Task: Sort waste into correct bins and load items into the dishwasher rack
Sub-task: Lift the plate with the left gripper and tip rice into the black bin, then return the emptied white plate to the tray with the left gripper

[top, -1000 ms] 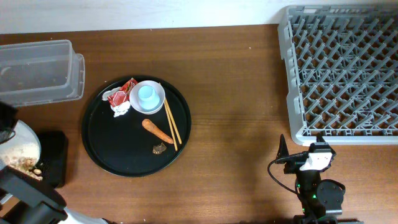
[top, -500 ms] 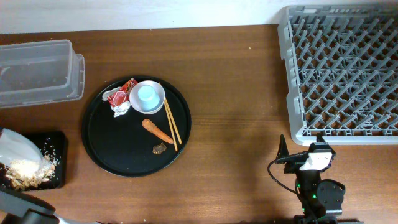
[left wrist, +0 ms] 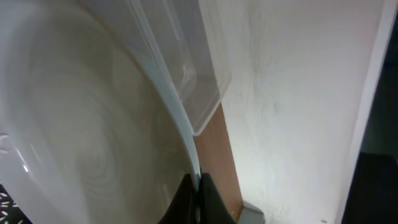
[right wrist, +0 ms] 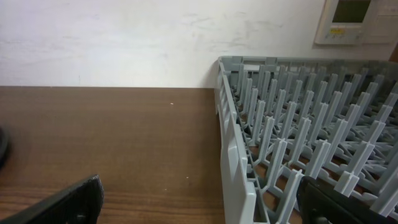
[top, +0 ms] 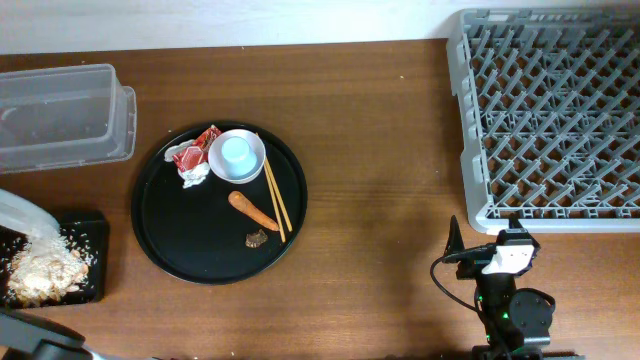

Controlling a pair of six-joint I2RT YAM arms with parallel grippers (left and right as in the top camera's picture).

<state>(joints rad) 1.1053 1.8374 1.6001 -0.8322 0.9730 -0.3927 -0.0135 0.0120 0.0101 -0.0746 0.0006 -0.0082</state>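
Observation:
My left gripper (left wrist: 198, 198) is shut on the rim of the round white plate (left wrist: 81, 124), which is tipped steeply at the table's far left edge (top: 14, 212). Pale rice-like flakes (top: 42, 270) lie heaped in the shallow black box (top: 100, 250) below it. The clear tub (top: 60, 115) stands behind. The crumpled wrapper (top: 190, 153), the tissue (top: 195, 178), the white cup (top: 237, 153), two chopsticks (top: 273, 195), the carrot piece (top: 252, 210) and a brown lump (top: 256, 238) are on the round black tray (top: 170, 250). My right gripper (right wrist: 199, 211) stands open and holds nothing, beside the grey rack (right wrist: 292, 143).
The grey rack (top: 555, 110) fills the right back corner of the table. Its near wall runs just in front of my right gripper (top: 485, 240). Bare brown table lies between the tray and the rack. A white wall rises behind the table.
The plate has swung left and tipped up off the black box. The flakes have slid from it into the box, where the heap has grown. The right arm has stayed still.

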